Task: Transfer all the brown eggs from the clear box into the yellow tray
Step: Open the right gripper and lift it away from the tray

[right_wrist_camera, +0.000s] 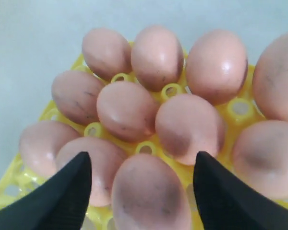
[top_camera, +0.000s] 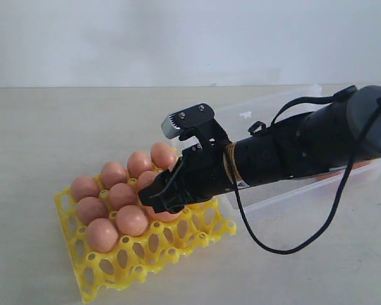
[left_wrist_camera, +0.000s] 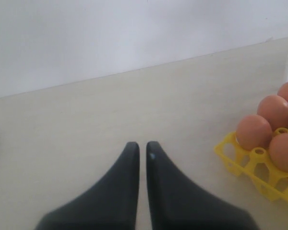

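The left gripper was held high over the bare tabletop, left of the yellow tray. Its two fingers were squeezed nearly together with nothing between them. It was likely parked there to be out of the way. The brown eggs were seated in the tray's far and left cups. Each was stood on end, long axis about up and down, so it could not roll. The right gripper was spread wide over the tray's right side, with one egg sat in its cup, untouched, between the fingers. The clear box was placed just right of and behind the tray, likely so carries were short.
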`<control>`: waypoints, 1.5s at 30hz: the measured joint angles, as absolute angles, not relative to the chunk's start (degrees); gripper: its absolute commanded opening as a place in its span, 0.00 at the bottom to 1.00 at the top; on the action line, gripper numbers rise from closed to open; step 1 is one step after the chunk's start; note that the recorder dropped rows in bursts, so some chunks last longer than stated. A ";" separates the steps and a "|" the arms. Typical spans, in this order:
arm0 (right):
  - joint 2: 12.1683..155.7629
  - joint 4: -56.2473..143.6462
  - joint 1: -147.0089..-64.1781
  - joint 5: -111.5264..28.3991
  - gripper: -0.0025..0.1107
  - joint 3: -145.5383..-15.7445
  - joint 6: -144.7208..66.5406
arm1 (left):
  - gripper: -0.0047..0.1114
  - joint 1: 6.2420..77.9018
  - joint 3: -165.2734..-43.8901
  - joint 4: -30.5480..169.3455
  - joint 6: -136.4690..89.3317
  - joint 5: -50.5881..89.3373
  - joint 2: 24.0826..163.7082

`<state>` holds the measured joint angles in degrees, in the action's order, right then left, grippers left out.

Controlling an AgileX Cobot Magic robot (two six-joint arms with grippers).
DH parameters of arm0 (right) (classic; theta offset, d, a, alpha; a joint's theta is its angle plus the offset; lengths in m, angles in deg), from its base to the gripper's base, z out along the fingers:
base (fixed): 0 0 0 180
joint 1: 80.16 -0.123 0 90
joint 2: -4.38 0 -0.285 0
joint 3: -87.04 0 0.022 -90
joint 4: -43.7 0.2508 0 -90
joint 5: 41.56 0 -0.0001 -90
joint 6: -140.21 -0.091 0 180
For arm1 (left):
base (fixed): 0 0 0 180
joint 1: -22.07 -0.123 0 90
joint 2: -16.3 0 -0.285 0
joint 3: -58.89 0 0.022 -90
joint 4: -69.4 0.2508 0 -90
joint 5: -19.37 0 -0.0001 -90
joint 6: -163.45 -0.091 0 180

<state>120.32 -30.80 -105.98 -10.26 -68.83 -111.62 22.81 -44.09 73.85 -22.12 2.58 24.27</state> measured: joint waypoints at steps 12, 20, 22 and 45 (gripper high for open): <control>113.57 -41.22 -105.98 -20.24 0.03 -68.83 -125.51 | 0.08 22.81 -44.09 73.85 -22.12 2.58 24.27; 113.57 -55.64 -105.98 -17.57 0.03 -68.83 -141.45 | 0.08 22.81 -44.09 73.85 -22.12 2.58 24.27; 113.57 -55.78 -105.98 -16.70 0.03 -68.83 -141.82 | 0.08 22.81 -44.09 73.85 -22.12 2.58 24.27; 114.30 -56.18 -105.98 -18.94 0.03 -68.83 -143.27 | 0.08 22.81 -44.09 73.85 -22.12 2.58 24.27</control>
